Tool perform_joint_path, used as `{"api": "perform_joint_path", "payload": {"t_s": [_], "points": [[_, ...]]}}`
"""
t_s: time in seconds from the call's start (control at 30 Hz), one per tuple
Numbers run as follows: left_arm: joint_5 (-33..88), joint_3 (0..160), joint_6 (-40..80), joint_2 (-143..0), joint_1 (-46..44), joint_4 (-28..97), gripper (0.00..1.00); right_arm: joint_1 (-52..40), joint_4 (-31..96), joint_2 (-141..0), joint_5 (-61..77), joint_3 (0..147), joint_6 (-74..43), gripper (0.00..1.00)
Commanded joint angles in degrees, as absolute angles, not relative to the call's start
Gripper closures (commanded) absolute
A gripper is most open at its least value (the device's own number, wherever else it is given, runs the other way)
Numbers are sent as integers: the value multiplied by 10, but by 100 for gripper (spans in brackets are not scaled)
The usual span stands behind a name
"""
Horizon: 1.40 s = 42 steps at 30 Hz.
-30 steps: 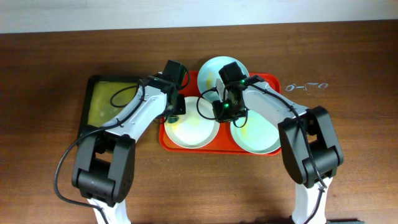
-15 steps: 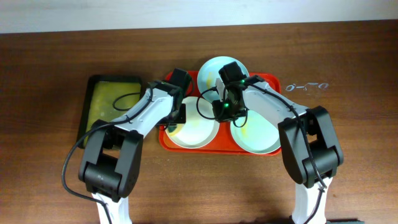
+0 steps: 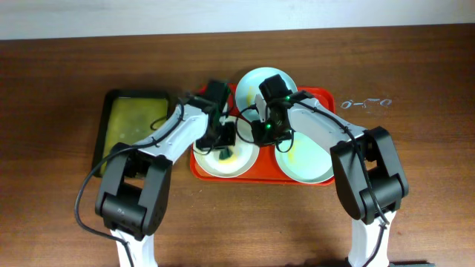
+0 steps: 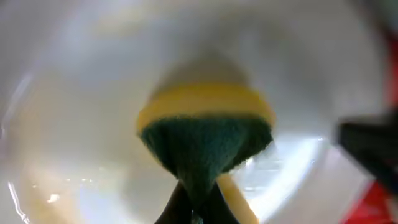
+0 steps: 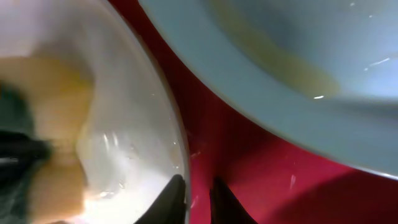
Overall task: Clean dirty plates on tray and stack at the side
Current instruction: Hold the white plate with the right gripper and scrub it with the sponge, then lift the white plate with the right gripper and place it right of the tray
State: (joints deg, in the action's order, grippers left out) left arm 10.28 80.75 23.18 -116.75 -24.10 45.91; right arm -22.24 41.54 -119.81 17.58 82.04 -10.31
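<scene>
The red tray [image 3: 323, 95] holds three plates. The white plate [image 3: 239, 165] lies at its front left, a pale blue-green plate [image 3: 256, 77] at the back and another [image 3: 306, 162] at the front right, with yellowish smears. My left gripper [image 3: 223, 145] is shut on a yellow and green sponge [image 4: 205, 134], which presses on the white plate [image 4: 74, 93]. My right gripper [image 5: 199, 200] is partly open around the white plate's right rim [image 5: 179, 149], over the tray floor [image 5: 249, 155]. The back plate [image 5: 298, 56] shows smears.
A black tray [image 3: 137, 122] with yellow-green liquid stands left of the red tray. A small clear object [image 3: 367, 102] lies on the brown table to the right of the tray.
My left gripper has moved right with the sponge, from the red tray's left edge onto the white plate. My right arm has stayed at the plate's rim.
</scene>
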Motion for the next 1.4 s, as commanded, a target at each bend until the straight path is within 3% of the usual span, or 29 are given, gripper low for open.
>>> {"api": "perform_joint_path", "payload": {"t_s": [0.0, 0.17, 0.3, 0.5, 0.63, 0.73, 0.93, 1.07, 1.27, 1.37], "points": [[9, 778, 225, -1172, -242, 462, 100, -221, 418, -1206, 160, 823, -100, 84], [-156, 802, 225, -1164, -238, 515, 100, -221, 420, -1206, 160, 823, -100, 87], [-161, 839, 230, -1119, -238, 530, 100, -221, 420, -1206, 160, 824, -100, 96], [-127, 845, 238, -1024, -205, 533, 100, -221, 459, -1186, 144, 867, -99, 96], [-17, 845, 237, -965, -101, 536, 100, -229, 536, -1164, 18, 942, -85, 96], [13, 844, 234, -961, -3, 572, 100, -276, 588, -1152, -160, 1010, -73, 96], [10, 844, 222, -961, 58, 586, 100, -428, 597, -1151, -492, 1082, 16, 96], [-15, 844, 222, -961, 67, 589, 100, -519, 516, -1151, -739, 1083, 110, 96], [-15, 844, 222, -961, 67, 589, 100, -567, 425, -1151, -768, 1083, 315, 96], [-15, 844, 222, -961, 67, 588, 100, -569, 426, -1151, -770, 1083, 324, 96]]}}
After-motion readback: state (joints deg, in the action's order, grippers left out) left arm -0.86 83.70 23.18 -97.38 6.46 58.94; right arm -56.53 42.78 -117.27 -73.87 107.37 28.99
